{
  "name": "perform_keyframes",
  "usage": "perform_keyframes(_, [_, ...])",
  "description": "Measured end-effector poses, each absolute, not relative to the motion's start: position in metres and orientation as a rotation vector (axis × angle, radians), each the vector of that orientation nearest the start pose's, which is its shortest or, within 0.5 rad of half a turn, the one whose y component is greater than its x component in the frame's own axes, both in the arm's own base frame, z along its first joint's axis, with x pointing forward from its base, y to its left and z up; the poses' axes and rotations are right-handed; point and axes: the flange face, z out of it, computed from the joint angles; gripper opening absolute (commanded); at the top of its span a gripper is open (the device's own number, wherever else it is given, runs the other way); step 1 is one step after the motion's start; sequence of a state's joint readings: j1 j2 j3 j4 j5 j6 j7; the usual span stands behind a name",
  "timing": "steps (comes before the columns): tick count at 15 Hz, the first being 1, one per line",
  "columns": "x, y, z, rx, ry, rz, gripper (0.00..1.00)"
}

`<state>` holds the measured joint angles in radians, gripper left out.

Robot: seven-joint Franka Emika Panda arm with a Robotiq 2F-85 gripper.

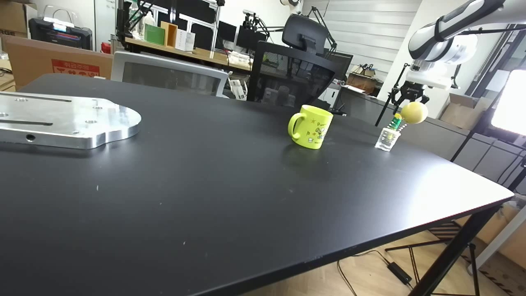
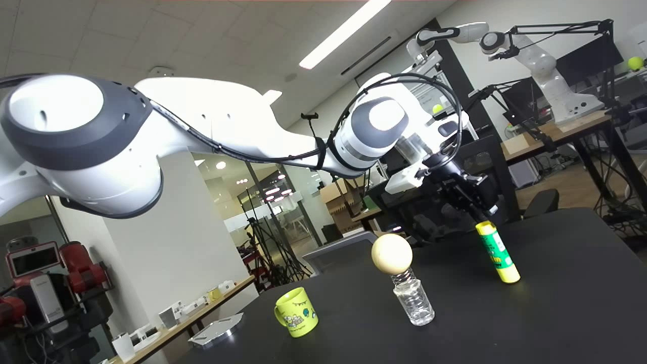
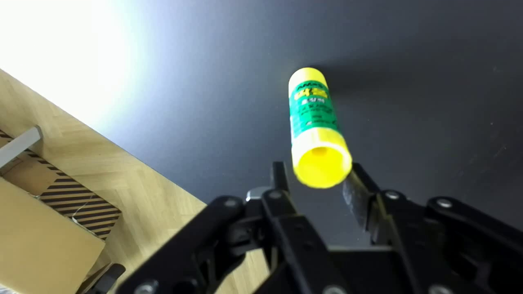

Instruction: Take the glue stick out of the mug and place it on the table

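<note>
We see the tall, round, yellow-and-green plastic glue stick [image 2: 498, 251] standing on its end on the flat black table [image 2: 566, 303]. It is out of the round, lime-green mug [image 2: 296, 312], which sits well apart, between eight and nine o'clock from it in an exterior view. Nearer, at eight o'clock, is the see-through bottle [image 2: 414, 303] with the round, pale yellow ball [image 2: 392, 254] on top. The black, hard-looking pincer [image 3: 318, 175] is spread. In the wrist view its tips sit at about nine and three o'clock of the stick's top end. We cannot tell if one touches it.

We think the stick is light and stiff and will not squash or break easily. Its smooth sides may be a bit slippery. It is tall and thin, so a small bump could tip it over, and then it might roll. To pick it up, we would pinch the green middle on two opposite sides. We would not tug the yellow ends, as one may be a cap that pops off. It looks put down, so we would lift the pincer straight up.
</note>
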<state>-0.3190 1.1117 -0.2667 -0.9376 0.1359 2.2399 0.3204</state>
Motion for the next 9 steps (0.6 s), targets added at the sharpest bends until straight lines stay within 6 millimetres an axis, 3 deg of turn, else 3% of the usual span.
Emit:
perform_keyframes(4, [0.727, -0.366, 0.239, -2.992, 1.289, -0.385, 0.98])
perform_keyframes(6, [0.731, -0.364, 0.258, -2.986, 1.286, -0.412, 1.00])
perform_keyframes(7, [0.732, -0.362, 0.270, -2.983, 1.284, -0.412, 0.95])
perform_keyframes(9, [0.731, -0.357, 0.296, -2.978, 1.284, -0.362, 1.00])
